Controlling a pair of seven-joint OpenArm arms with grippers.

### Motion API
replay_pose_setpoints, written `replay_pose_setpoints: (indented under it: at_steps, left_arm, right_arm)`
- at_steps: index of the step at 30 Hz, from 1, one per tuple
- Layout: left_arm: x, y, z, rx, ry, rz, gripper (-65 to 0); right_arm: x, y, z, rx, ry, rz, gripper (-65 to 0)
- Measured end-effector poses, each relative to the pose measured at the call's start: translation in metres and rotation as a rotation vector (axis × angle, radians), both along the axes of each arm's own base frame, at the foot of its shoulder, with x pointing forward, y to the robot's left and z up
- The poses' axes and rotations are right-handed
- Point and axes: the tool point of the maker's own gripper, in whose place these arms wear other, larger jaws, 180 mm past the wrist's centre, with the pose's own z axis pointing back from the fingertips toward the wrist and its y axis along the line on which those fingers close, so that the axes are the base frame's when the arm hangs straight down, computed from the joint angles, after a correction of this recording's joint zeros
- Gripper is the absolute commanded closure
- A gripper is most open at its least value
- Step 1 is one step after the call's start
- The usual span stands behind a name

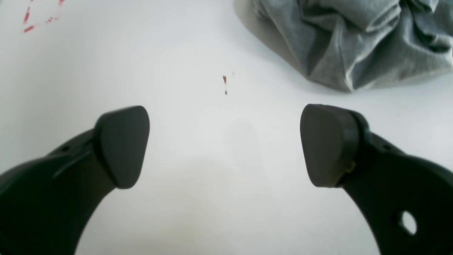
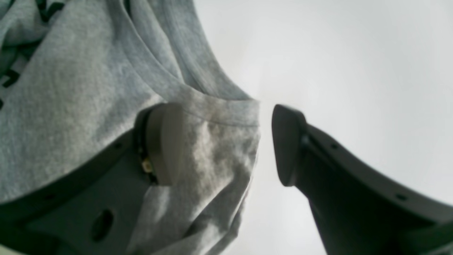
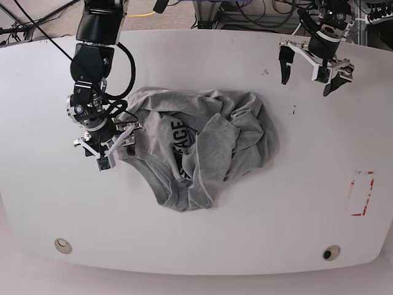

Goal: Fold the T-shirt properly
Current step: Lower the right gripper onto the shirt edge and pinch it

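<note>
The grey T-shirt (image 3: pixel 196 144) lies crumpled in the middle of the white table (image 3: pixel 258 233), with the black lettering "FACE" partly showing. My right gripper (image 3: pixel 109 146) is at the shirt's left edge. In the right wrist view it (image 2: pixel 223 141) is open: a hemmed fold of the T-shirt (image 2: pixel 88 106) lies below one finger pad (image 2: pixel 164 141) and shows between the jaws, with a gap to the other finger. My left gripper (image 3: pixel 309 75) hangs wide open over bare table at the far right, with nothing in it (image 1: pixel 224 141). A bunched part of the T-shirt (image 1: pixel 354 42) lies ahead of it.
A red dashed rectangle (image 3: pixel 362 192) is marked on the table near its right edge, and red marks (image 1: pixel 35 21) show in the left wrist view. Small dark specks (image 1: pixel 225 83) dot the surface. Two round fittings (image 3: pixel 62 245) (image 3: pixel 331 252) sit near the front edge.
</note>
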Motion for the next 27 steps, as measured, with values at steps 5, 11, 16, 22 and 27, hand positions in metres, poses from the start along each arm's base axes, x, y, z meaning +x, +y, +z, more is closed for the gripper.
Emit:
replay_pose_setpoints:
  at_steps: [5, 11, 16, 22, 27]
  left_arm:
    - [0.002, -0.001, 0.001, -0.002, -0.008, -0.002, -65.0]
    - [0.001, 0.000, 0.001, 0.000, -0.004, 0.001, -65.0]
    - [0.001, 0.001, 0.001, 0.002, -0.004, 0.000, -65.0]
    - [0.001, 0.002, 0.001, 0.004, -0.004, 0.000, -65.0]
    - [0.001, 0.001, 0.001, 0.003, -0.005, 0.000, -65.0]
  right_arm:
    - [0.006, -0.013, -0.015, 0.021, 0.047, -0.015, -37.3]
    - [0.010, -0.025, -0.030, 0.037, 0.094, -0.024, -37.3]
    - [0.008, -0.025, -0.044, 0.053, 0.139, -0.022, -37.3]
    - [0.005, -0.011, -0.049, 0.073, 0.153, 0.032, -37.3]
    - [0.003, 0.002, -0.052, 0.104, 0.142, 0.037, -37.1]
